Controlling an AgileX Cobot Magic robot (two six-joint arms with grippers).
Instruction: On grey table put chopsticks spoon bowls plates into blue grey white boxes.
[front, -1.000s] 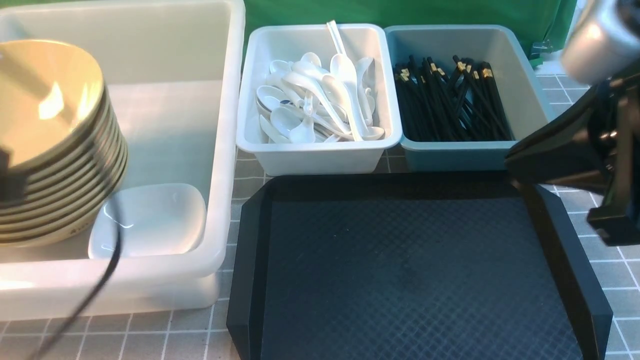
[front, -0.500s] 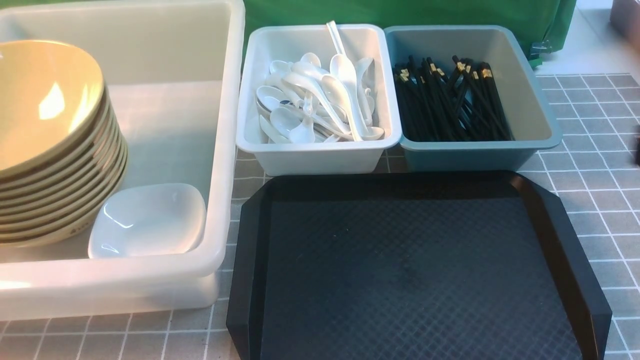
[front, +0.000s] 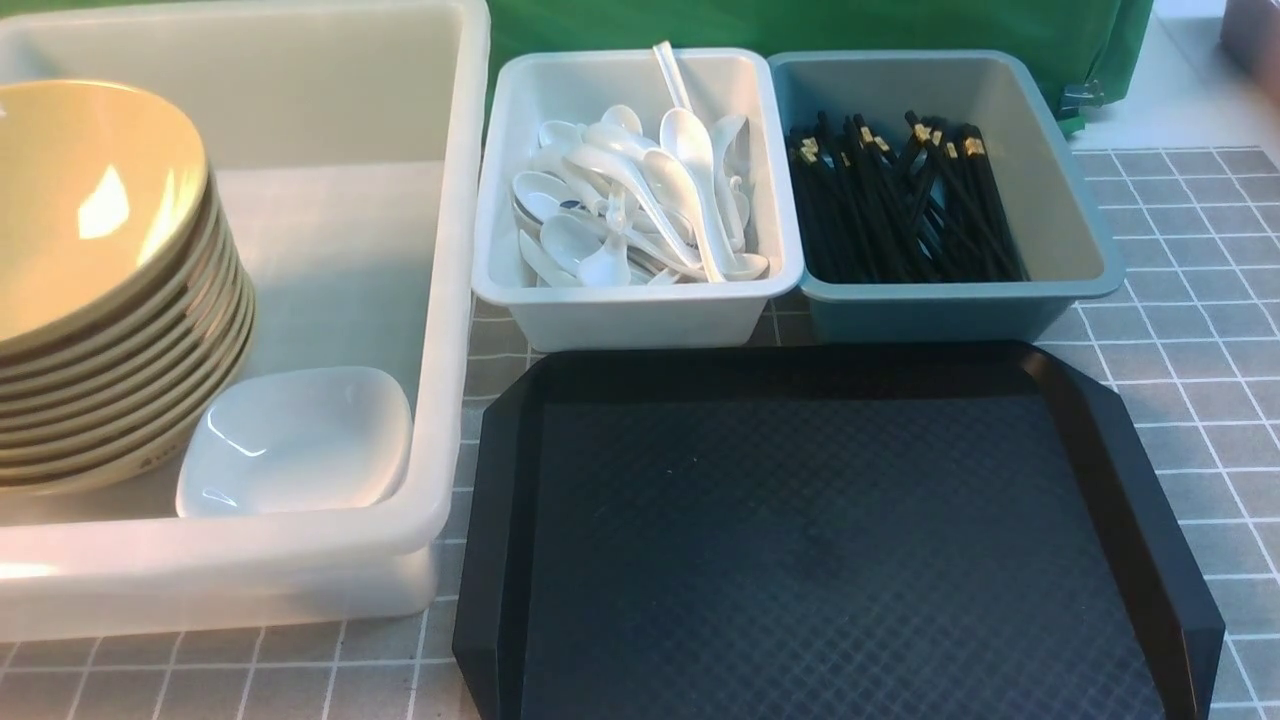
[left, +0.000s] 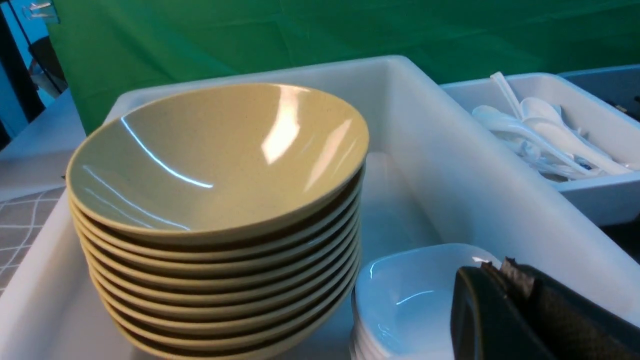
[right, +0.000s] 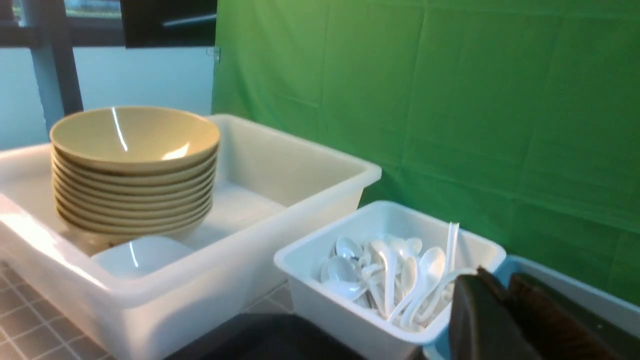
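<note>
A: End effector state?
B: Left end effector (left: 505, 280) closed, nothing in it. Right end effector (right: 495, 295): can't tell if open or closed.
A: Bowls and plates?
B: Bowls (front: 100, 290) nested in one tilted stack in the big white box (front: 330, 250). Plates (left: 420, 295) stacked just beside them, same box.
A: Spoons, chopsticks?
B: Spoons (front: 640, 200) piled in the small grey-white box (front: 640, 320), one handle above the rim. Chopsticks (front: 900, 220) in the blue-grey box (front: 930, 312), gold bands toward the far side.
A: Bench (front: 1200, 400)?
B: Black tray (front: 820, 560) on it, nothing in the visible part.
</note>
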